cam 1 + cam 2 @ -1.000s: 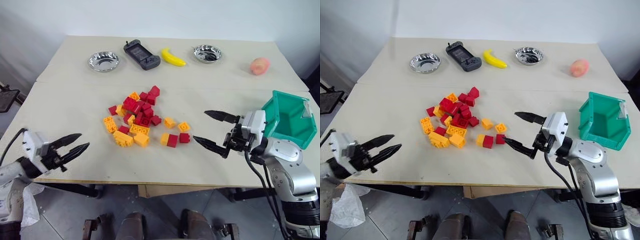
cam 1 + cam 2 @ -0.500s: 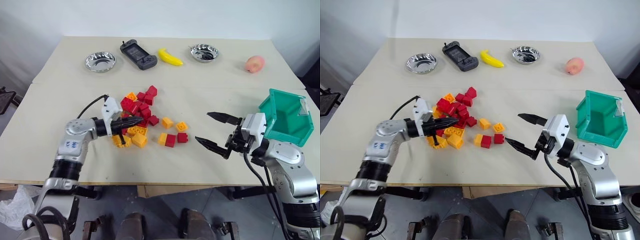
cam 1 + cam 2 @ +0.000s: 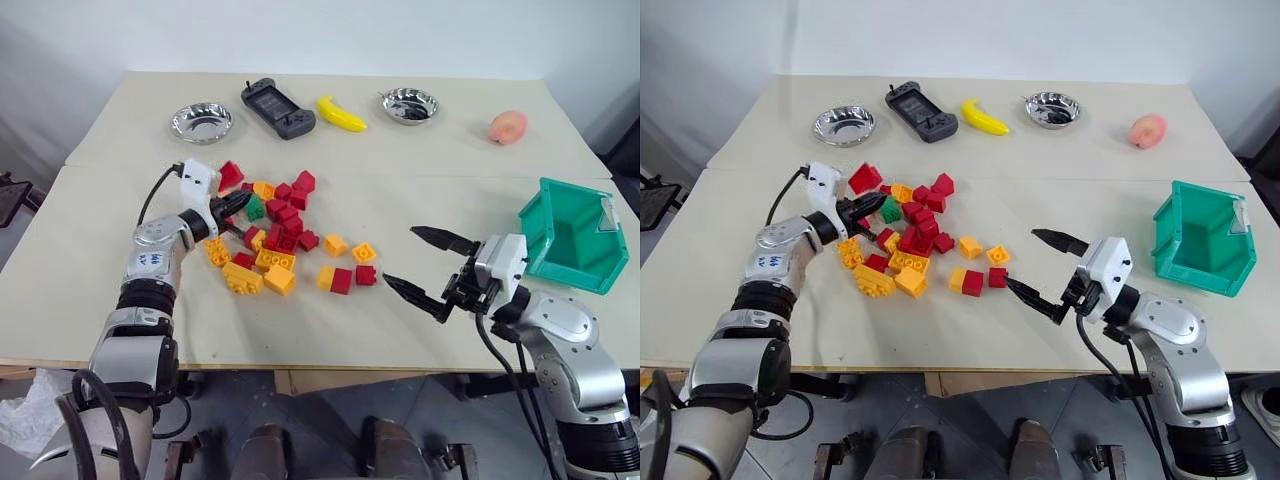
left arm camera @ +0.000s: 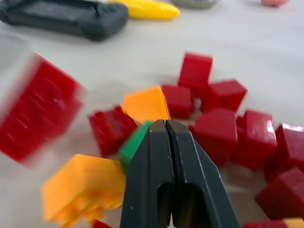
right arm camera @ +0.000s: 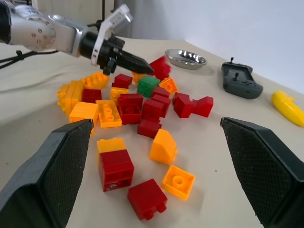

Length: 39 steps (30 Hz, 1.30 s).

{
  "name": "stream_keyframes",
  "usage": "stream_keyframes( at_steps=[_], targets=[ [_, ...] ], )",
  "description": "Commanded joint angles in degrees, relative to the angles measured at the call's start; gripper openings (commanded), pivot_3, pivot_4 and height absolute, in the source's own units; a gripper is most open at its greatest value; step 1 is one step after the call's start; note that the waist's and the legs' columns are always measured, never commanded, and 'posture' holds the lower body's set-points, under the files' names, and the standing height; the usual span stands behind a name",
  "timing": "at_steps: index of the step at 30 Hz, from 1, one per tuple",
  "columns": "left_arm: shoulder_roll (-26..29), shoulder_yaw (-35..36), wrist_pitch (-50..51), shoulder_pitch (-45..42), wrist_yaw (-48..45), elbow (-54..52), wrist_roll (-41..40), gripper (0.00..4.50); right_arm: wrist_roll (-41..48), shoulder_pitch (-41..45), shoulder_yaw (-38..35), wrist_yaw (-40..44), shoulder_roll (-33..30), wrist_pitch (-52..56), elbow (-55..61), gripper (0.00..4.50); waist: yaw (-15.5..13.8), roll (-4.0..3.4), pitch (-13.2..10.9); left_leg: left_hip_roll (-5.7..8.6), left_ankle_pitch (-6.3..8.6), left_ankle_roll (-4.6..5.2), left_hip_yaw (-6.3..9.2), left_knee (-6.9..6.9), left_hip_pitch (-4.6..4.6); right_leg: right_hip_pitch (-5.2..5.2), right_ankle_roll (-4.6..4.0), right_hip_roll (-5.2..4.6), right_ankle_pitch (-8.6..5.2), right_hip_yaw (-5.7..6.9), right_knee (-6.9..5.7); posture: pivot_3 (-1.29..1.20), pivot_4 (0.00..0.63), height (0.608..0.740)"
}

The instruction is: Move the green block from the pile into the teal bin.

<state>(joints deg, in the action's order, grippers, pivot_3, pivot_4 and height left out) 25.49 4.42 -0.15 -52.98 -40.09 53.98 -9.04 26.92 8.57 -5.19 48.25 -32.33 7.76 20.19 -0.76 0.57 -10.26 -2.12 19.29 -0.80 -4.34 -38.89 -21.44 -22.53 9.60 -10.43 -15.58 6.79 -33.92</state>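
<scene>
Left fingers (image 4: 166, 137) clenched flat together, nothing between them, tips lying just at the green block (image 3: 256, 209), seemingly touching its near edge. Left gripper (image 3: 238, 203) pointing level into the left side of the pile (image 3: 283, 243). Green block sitting on the tabletop (image 3: 430, 160) at the pile's upper left, an orange brick (image 4: 145, 103) and a dark red brick (image 4: 110, 129) just beside it. One red brick (image 3: 230, 175) lying apart, just beyond the left wrist, blurred in the left wrist view.

Right fingers (image 5: 266, 161) released, spread wide, holding nothing. Right gripper (image 3: 428, 268) hovering over bare tabletop, to the right of the pile, pointing toward it. Nearest loose bricks: a red one (image 3: 366, 275) and an orange one (image 3: 366, 253), both apart from the fingertips.

Teal bin (image 3: 572, 236) standing at the right edge of the tabletop, beyond the right wrist, well apart from the green block.

Along the far side of the tabletop: steel bowl (image 3: 202, 122), black handheld controller (image 3: 278, 107), banana (image 3: 342, 114), second steel bowl (image 3: 409, 105), peach (image 3: 508, 127).
</scene>
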Motion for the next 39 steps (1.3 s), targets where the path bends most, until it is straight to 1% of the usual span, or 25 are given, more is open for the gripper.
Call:
stream_keyframes(
  at_steps=[1,4,6,8,11,13,15,16,17,20,22,23,25,27,30,32,35,37,39],
  targets=[
    [0.34,-2.49,1.45,-0.28,-5.24,-1.76,1.57,0.03,0.58,0.05,-0.58,-0.53,0.25,-0.43,2.41,4.50,-0.18,0.00,0.00,0.00,0.00,0.00,0.00,0.00,0.01,0.02,0.00,0.00,0.00,0.00,0.00,0.00,0.150,0.740],
    [0.93,-3.59,1.77,2.06,-13.32,-6.79,-0.20,0.03,0.62,-0.10,-0.38,-0.63,0.22,-0.37,2.60,4.50,-0.24,0.00,0.00,0.00,0.00,0.00,0.00,-0.04,0.01,0.02,0.00,0.00,0.00,-0.01,-0.02,0.00,0.150,0.740],
    [2.16,-3.60,2.71,5.45,-19.82,-13.47,-2.96,0.03,0.67,-0.14,-0.30,-0.62,0.18,-0.32,2.59,4.50,-0.19,0.00,0.00,0.00,0.00,0.00,0.00,-0.03,0.01,0.01,0.00,0.00,0.00,-0.01,-0.01,0.00,0.150,0.740],
    [3.82,-2.95,4.45,8.82,-23.67,-18.45,-4.79,0.03,0.72,-0.21,-0.27,-0.55,0.18,-0.34,2.54,4.50,0.24,0.00,0.00,-0.01,0.00,0.00,0.00,0.00,0.00,-0.03,0.00,0.00,0.00,-0.01,-0.01,0.00,0.150,0.740],
    [6.96,-0.48,6.38,13.32,-25.16,-22.67,-6.78,0.03,0.73,-0.13,0.01,-0.30,0.32,-0.48,2.22,4.50,1.03,0.00,0.00,-0.02,0.00,0.00,0.00,0.02,0.00,-0.04,0.00,0.00,0.00,-0.02,-0.04,0.00,0.150,0.740],
    [8.80,2.59,6.09,15.85,-24.93,-24.11,-8.82,0.03,0.69,-0.01,0.28,-0.08,0.46,-0.64,1.95,4.50,1.15,-0.01,0.01,-0.02,0.00,0.00,0.00,0.00,0.02,-0.04,0.00,0.00,0.00,-0.04,-0.05,0.00,0.150,0.740],
    [9.83,9.18,4.98,18.85,-25.27,-25.66,-14.36,0.03,0.62,0.27,0.66,0.19,0.69,-0.84,1.49,4.50,1.04,-0.01,0.01,-0.03,0.00,0.00,0.01,-0.01,0.02,-0.04,0.00,0.00,0.00,-0.04,-0.07,0.00,0.150,0.740],
    [10.73,11.88,4.91,19.90,-23.07,-25.09,-15.14,0.03,0.57,0.43,0.84,0.32,0.81,-0.93,1.26,4.50,1.05,0.00,0.00,-0.03,0.00,0.00,0.02,-0.01,0.01,-0.04,0.00,0.00,0.00,-0.04,-0.05,0.00,0.150,0.740],
    [11.75,14.01,3.75,20.87,-20.51,-23.96,-14.78,0.20,0.51,0.61,0.99,0.46,0.95,-1.01,1.02,4.50,1.01,0.00,0.00,-0.04,0.01,0.00,0.03,-0.02,0.01,-0.04,0.00,0.00,0.00,-0.04,-0.07,0.00,0.150,0.740],
    [15.47,18.62,0.79,26.11,-18.03,-23.13,-14.09,0.84,0.42,0.94,1.24,0.84,1.16,-1.24,0.56,4.50,1.01,0.00,0.00,-0.04,0.01,0.00,0.04,-0.03,0.00,-0.04,-0.01,-0.01,0.00,-0.03,-0.07,0.00,0.150,0.740],
    [17.96,21.47,-1.31,30.09,-17.12,-22.92,-13.75,1.49,0.42,1.23,1.24,1.09,1.14,-1.32,0.25,4.50,1.06,0.00,0.00,-0.04,0.04,0.01,0.04,-0.02,0.01,-0.04,0.00,-0.01,0.00,-0.04,-0.06,0.00,0.150,0.740],
    [18.96,22.76,-2.17,31.84,-16.42,-22.48,-13.60,1.75,0.39,1.39,1.24,1.27,1.10,-1.43,-0.06,4.50,1.08,0.00,0.00,-0.04,0.05,0.00,0.04,0.00,0.01,-0.05,-0.01,-0.01,0.00,-0.04,-0.06,0.00,0.150,0.740],
    [19.84,24.17,-2.64,33.82,-15.29,-22.18,-13.93,2.31,0.27,1.60,1.24,1.51,1.06,-1.59,-0.54,4.50,0.98,0.00,0.00,-0.04,0.06,-0.01,0.05,0.00,0.01,-0.05,-0.01,-0.01,0.00,-0.03,-0.06,0.00,0.150,0.740],
    [19.92,24.36,-2.75,35.17,-14.99,-23.09,-14.08,2.87,0.25,1.65,1.23,1.64,1.02,-1.64,-0.72,4.50,0.48,0.00,0.00,-0.04,0.06,0.00,0.06,-0.04,0.01,-0.02,-0.01,-0.01,0.00,-0.02,-0.07,0.00,0.150,0.740],
    [18.92,22.41,-3.50,36.05,-14.74,-25.99,-12.97,3.79,0.16,1.62,1.33,1.84,1.00,-1.66,-0.74,4.50,0.05,0.01,0.00,-0.04,0.08,0.02,0.08,-0.09,0.01,0.01,-0.01,-0.02,0.00,0.00,-0.08,0.00,0.150,0.740],
    [17.82,19.67,-2.48,33.99,-14.17,-27.21,-12.23,4.39,0.11,1.77,1.34,1.80,1.08,-1.48,-0.69,4.50,-0.07,0.00,0.00,-0.04,0.08,0.02,0.08,-0.08,0.01,0.00,-0.01,-0.02,0.00,0.00,-0.08,0.00,0.150,0.740],
    [15.35,13.61,0.56,26.56,-11.91,-26.49,-9.61,4.46,0.12,1.91,1.37,1.55,1.17,-1.19,-0.48,4.50,-0.72,0.01,0.01,-0.04,0.08,0.01,0.07,-0.12,0.01,0.00,-0.01,-0.01,0.00,0.00,-0.12,0.00,0.150,0.740],
    [13.44,9.29,1.27,18.83,-10.41,-21.73,-6.17,4.46,0.23,1.71,1.38,1.31,1.11,-0.86,0.11,4.50,-0.87,0.06,0.04,-0.03,0.07,0.01,0.07,-0.17,-0.01,0.02,-0.01,-0.01,0.00,0.01,-0.14,0.00,0.150,0.740],
    [12.24,6.71,0.80,13.05,-10.10,-16.54,-3.97,4.46,0.39,1.52,1.31,1.14,0.96,-0.47,0.63,4.50,-0.65,0.11,0.06,-0.01,0.07,0.01,0.07,-0.19,-0.03,0.02,-0.01,-0.01,0.00,0.03,-0.14,0.00,0.150,0.740]
  ],
)
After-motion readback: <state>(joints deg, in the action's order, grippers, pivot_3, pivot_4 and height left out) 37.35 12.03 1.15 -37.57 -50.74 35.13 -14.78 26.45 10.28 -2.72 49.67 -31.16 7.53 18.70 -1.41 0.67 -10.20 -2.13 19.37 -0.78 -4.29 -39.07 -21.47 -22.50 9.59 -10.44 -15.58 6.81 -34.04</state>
